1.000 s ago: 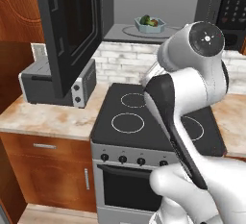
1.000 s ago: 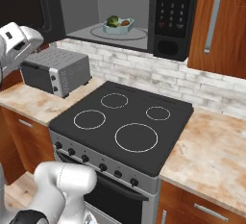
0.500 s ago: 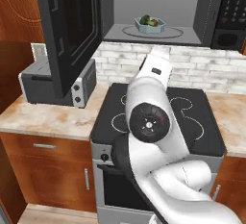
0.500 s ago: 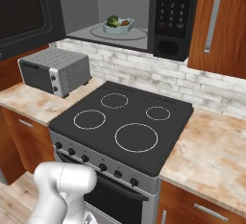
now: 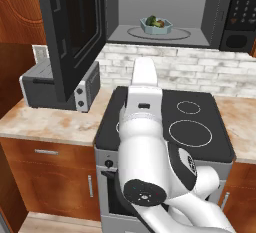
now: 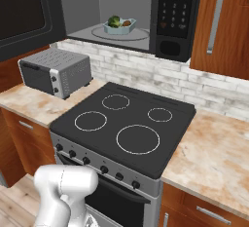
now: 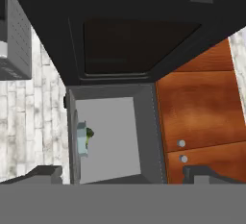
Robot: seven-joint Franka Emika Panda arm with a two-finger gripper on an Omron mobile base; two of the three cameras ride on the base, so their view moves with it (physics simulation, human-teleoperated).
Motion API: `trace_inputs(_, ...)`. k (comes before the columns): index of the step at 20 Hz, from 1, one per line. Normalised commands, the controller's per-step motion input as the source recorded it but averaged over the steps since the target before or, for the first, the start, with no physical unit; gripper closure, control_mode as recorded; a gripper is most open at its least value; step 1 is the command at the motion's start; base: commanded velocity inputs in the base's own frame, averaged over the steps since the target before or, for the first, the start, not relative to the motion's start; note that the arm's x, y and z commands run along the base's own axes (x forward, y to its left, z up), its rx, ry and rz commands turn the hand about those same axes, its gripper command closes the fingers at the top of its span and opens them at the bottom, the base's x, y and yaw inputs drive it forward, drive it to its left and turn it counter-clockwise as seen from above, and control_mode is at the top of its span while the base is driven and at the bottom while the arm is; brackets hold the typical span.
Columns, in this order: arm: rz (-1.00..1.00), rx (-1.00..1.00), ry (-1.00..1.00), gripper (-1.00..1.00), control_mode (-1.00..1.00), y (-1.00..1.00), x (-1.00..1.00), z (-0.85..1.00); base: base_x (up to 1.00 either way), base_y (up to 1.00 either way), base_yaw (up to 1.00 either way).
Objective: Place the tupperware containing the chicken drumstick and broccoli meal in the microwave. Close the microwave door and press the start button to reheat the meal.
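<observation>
Overhead, one black microwave (image 6: 146,14) hangs above a black stove (image 6: 126,128) with four ring burners, set into a marbled beige desk (image 6: 219,158) backed by pale brick tile. Wooden cabinets flank it, and one grey toaster oven (image 6: 56,71) stands on the desk to the stove's left. The single microwave door (image 5: 72,32) is swung wide open to the left. Inside, on the round turntable plate (image 5: 159,33), sits one tupperware (image 5: 156,25), holding one chicken drumstick (image 6: 127,23) and one broccoli (image 6: 114,21) floret. In the hand view the tub shows edge-on against the cavity floor, with the open door above it. The two fingers (image 7: 122,175) stand far apart at the bottom corners of that view, with nothing between them, well clear of the microwave.
</observation>
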Motion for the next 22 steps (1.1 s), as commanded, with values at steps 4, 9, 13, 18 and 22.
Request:
trace_inputs(4,0.0,-0.26,0.02,-1.0,-1.0,0.9,-0.23,0.3,0.0,0.0,0.0)
trace_inputs(9,0.0,-0.15,0.04,-1.0,-1.0,0.88,-0.03,0.07,0.0,0.0,0.0)
trace_inputs(13,0.0,-0.06,0.06,-1.0,-1.0,0.78,-0.04,0.0,0.0,0.0,0.0)
trace_inputs(18,0.0,0.0,0.11,-1.0,-1.0,0.71,0.0,0.0,0.0,0.0,0.0)
trace_inputs(22,0.0,0.0,0.08,-1.0,-1.0,0.54,0.06,-0.17,0.0,0.0,0.0)
